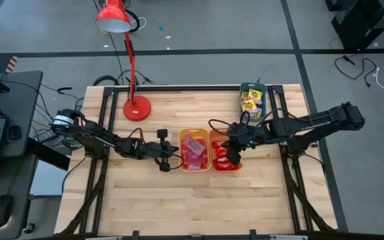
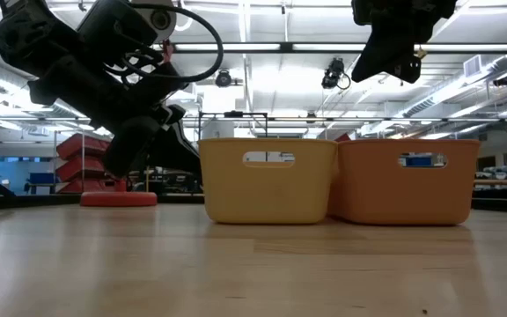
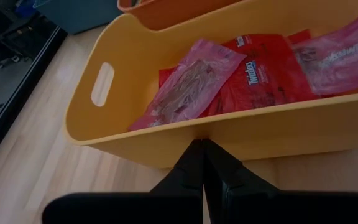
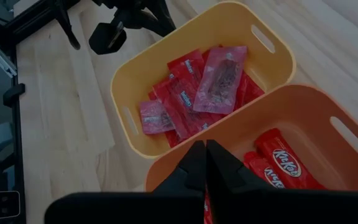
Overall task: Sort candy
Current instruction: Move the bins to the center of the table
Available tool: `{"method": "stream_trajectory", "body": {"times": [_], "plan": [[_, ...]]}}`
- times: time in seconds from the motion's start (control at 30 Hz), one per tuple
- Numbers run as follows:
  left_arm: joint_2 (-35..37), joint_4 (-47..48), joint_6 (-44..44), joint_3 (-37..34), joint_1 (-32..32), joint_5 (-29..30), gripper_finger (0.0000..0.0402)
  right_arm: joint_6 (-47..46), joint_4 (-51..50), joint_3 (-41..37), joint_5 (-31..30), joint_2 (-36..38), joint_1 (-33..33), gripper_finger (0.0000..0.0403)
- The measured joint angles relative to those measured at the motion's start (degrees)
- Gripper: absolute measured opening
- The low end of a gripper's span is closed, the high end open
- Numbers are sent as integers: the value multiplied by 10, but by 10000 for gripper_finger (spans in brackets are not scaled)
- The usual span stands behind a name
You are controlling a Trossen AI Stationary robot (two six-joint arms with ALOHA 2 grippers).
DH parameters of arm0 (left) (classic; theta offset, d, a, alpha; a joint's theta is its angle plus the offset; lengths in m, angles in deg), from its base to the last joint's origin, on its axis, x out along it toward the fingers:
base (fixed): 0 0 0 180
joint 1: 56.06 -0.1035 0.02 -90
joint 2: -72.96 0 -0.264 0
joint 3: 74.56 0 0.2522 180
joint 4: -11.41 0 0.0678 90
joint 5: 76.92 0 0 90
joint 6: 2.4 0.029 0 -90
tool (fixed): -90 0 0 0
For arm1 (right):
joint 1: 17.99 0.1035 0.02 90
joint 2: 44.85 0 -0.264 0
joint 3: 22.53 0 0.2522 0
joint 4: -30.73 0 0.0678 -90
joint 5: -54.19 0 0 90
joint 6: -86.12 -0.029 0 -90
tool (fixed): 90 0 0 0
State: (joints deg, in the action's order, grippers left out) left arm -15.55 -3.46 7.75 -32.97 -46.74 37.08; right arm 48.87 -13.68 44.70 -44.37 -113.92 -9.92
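Observation:
A yellow tray [image 1: 181,150] [image 3: 135,93] holds red wrapped candy [image 3: 253,74] and pinkish packets [image 3: 188,84] [image 4: 219,74]. An orange tray [image 2: 407,189] [image 4: 291,118] stands against its right side with red bars [image 4: 284,162] inside. A teal tray [image 1: 243,87] near the table's far edge holds yellow packets [image 1: 251,101]. My left gripper [image 1: 165,160] [image 3: 202,168] is shut and hovers low, just left of the yellow tray's wall, holding nothing. My right gripper [image 1: 233,157] [image 4: 204,158] is shut and empty, raised over the orange tray [image 2: 403,44].
A red desk lamp stands with its base [image 1: 137,107] [image 2: 117,198] on the table's far left part, its head over the far edge. A laptop and a mouse lie on a side desk to the left. Bare wood [image 1: 199,207] stretches along the near half.

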Motion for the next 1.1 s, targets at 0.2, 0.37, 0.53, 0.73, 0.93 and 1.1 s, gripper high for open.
{"method": "stream_trajectory", "body": {"times": [0.2,0.37,0.53,0.73,0.93,1.1], "plan": [[0,-6,1,0,-8,-15,0,0,0,0,-6,0,0,0],[0,-11,2,0,-14,-24,0,0,0,0,-6,0,0,0],[0,-19,2,0,-17,-33,0,0,0,0,-6,0,0,0],[0,-21,2,0,-18,-40,0,0,0,0,-8,0,0,0],[0,-33,-3,0,-18,-52,0,2,0,0,-17,0,0,0],[0,-33,-13,0,-18,-52,0,4,0,0,-20,0,0,0]]}}
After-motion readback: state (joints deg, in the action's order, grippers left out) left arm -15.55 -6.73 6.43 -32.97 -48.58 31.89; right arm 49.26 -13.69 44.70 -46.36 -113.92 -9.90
